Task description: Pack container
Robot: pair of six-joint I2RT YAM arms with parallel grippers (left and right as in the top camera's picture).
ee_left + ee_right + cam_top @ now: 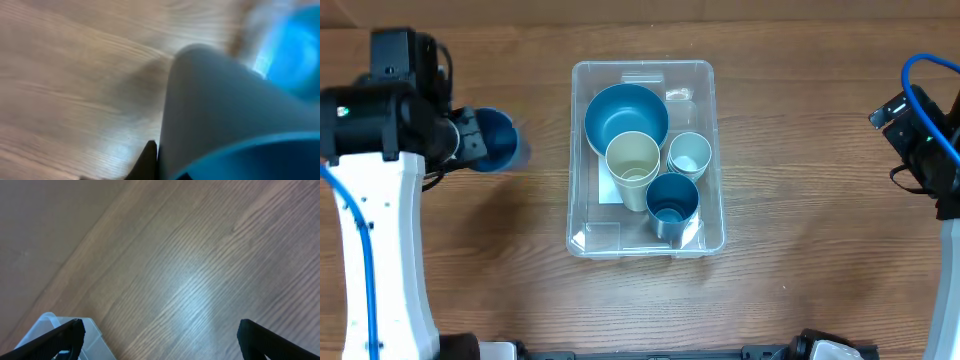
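Clear rectangular container [600, 238], upright, open-topped, centred, partly filled

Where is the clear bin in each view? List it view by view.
Overhead: the bin sits in the centre of the picture.
Left wrist: not in it.
Right wrist: one corner shows at the bottom left.
Shared landmark: the wooden table, in all three.

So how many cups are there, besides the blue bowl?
4. Three stand in the clear plastic rectangular bin: a cream plastic cup, a small pale-blue cup, a dark blue cup. The fourth, a bright blue plastic cup, is in the left pincer. Nested ones may be hidden.
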